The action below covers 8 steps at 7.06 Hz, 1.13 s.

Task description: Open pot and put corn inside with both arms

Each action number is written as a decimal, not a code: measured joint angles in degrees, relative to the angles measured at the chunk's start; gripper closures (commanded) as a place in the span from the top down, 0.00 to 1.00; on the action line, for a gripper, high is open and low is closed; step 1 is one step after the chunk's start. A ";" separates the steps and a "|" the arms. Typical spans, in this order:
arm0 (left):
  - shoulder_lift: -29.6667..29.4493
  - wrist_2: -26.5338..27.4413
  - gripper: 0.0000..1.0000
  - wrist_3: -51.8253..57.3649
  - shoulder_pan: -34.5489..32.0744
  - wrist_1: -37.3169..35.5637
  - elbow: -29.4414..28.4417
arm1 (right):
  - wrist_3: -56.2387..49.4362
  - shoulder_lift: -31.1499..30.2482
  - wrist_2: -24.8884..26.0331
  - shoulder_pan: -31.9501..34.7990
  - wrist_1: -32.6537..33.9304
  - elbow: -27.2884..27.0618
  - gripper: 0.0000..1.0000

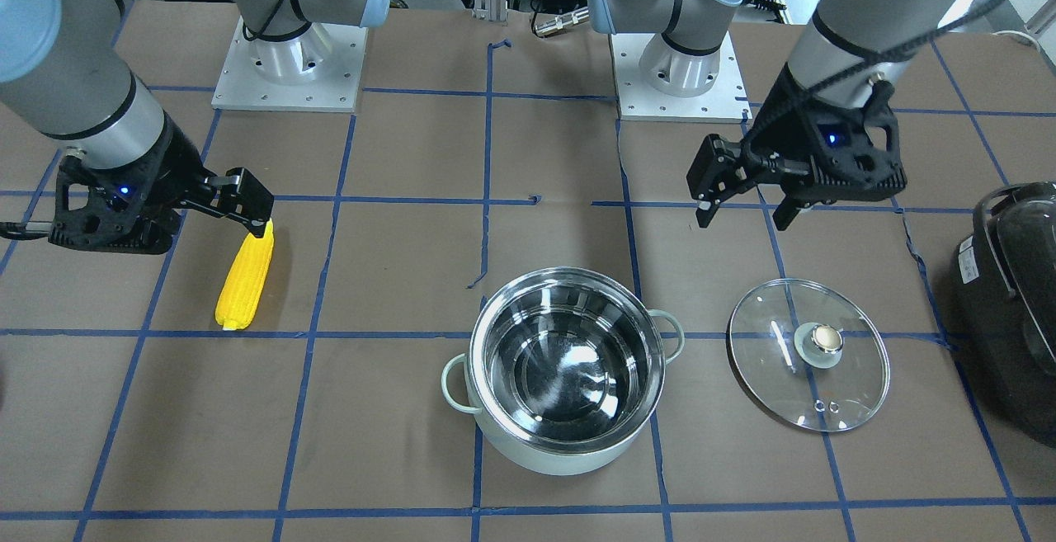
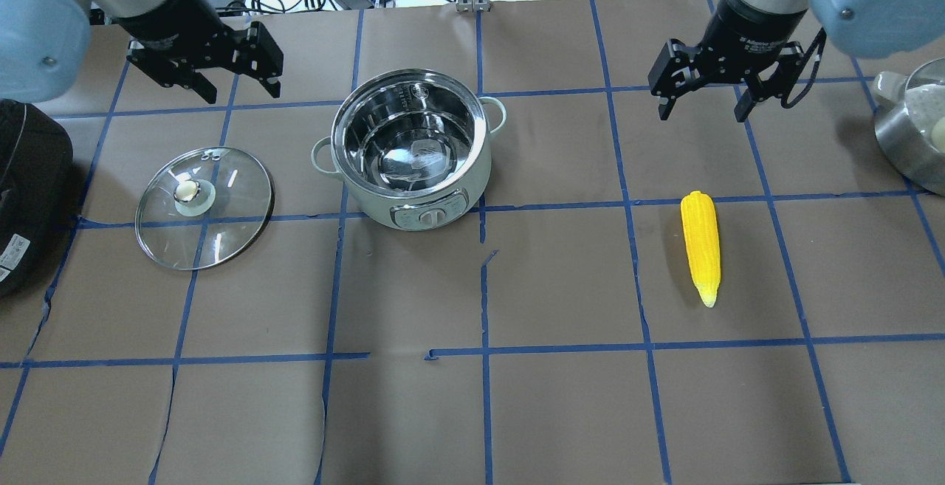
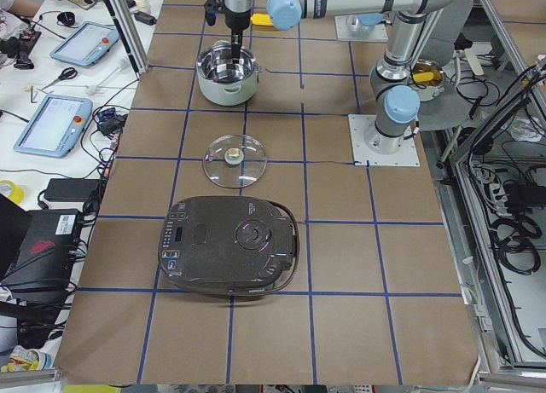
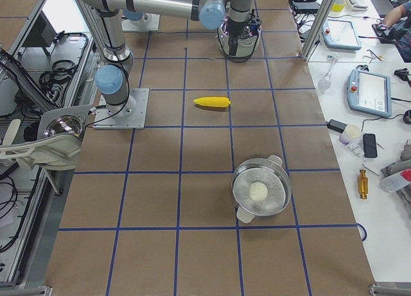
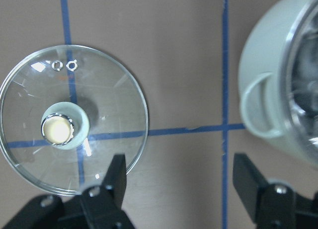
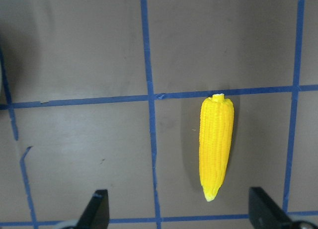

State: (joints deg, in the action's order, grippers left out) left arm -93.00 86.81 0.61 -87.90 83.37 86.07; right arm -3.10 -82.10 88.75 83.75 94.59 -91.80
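The mint-green pot (image 2: 410, 145) stands open in the middle of the table, its steel inside empty. Its glass lid (image 2: 204, 208) lies flat on the table to the pot's left, knob up. The yellow corn (image 2: 701, 245) lies on the table at the right. My left gripper (image 2: 242, 90) is open and empty, raised between the lid and the pot; the left wrist view shows the lid (image 5: 69, 119) and the pot (image 5: 268, 90) below it. My right gripper (image 2: 701, 112) is open and empty, raised above the corn (image 6: 216, 144).
A large black appliance (image 2: 26, 190) sits at the table's left edge, close to the lid. A second steel pot (image 2: 912, 131) with a white lump inside stands at the right edge. Blue tape lines grid the brown table cover.
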 measured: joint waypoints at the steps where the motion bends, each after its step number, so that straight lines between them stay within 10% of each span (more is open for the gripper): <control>1: 2.13 0.28 0.98 -1.36 -1.75 1.95 -1.27 | -1.77 0.03 1.68 -1.48 4.99 -5.26 1.00; 4: 4.48 0.63 1.00 -2.12 -6.08 3.03 -0.14 | -5.75 0.54 3.10 -4.08 28.59 -23.73 1.00; 8: 5.52 1.15 1.00 -1.95 -5.89 2.88 0.72 | -8.35 3.52 2.77 -6.43 43.63 -33.77 0.57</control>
State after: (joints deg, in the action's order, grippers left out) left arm -87.48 87.95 -1.33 -93.79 86.25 86.79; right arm -11.45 -78.58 91.52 77.32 138.22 -125.57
